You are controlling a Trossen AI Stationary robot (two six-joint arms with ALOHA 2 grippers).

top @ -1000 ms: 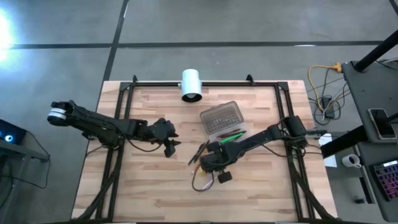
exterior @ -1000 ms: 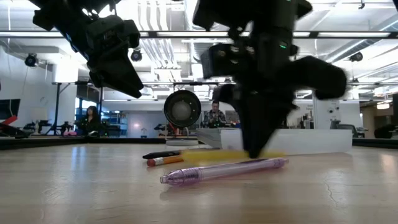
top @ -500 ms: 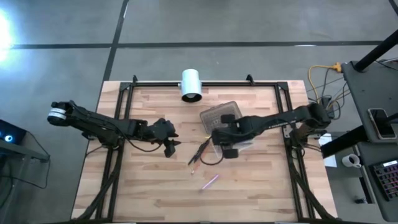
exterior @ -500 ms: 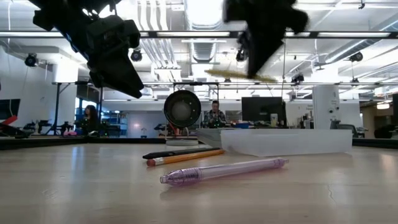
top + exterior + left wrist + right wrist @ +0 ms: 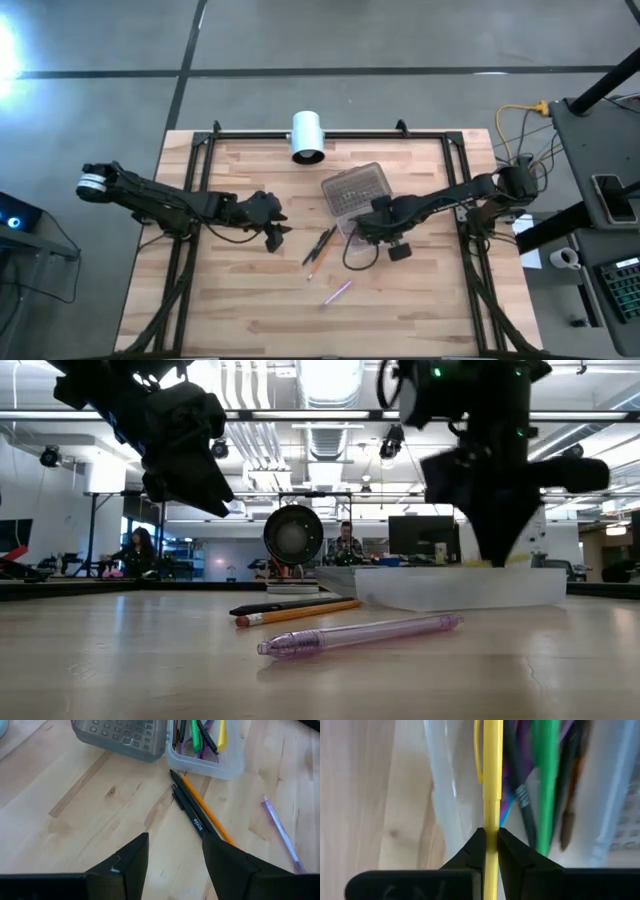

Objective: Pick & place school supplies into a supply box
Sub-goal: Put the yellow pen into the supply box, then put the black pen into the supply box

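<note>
My right gripper (image 5: 377,224) is shut on a yellow pen (image 5: 491,780) just above the clear supply box (image 5: 368,212), whose grey textured lid (image 5: 352,186) lies open on its far side. Green, purple and dark supplies (image 5: 547,785) lie inside the box. A black pen (image 5: 322,241) and an orange pencil (image 5: 318,255) lie together on the table left of the box, and a purple pen (image 5: 337,292) lies nearer. My left gripper (image 5: 270,228) hovers open above the table, left of these; in its wrist view (image 5: 175,855) they lie ahead of it. My right gripper pinches the yellow pen's barrel (image 5: 491,817) between its two fingers, which point down across the pen. It comes from above; in the low view the fingers (image 5: 495,545) point down at the box's rim. The pen is off the table, its free end over the box's inside.
A white cylinder (image 5: 307,135) lies at the table's far edge, behind the box. Black frame rails (image 5: 190,190) run along the table's left and right sides. Bare wood shows across the near part of the table around the purple pen (image 5: 360,633).
My right gripper has lifted the yellow pen off the table beside the purple pen, carried it up and toward the far right, and come down with it over the clear box. The black pen, orange pencil and purple pen have stayed put.
</note>
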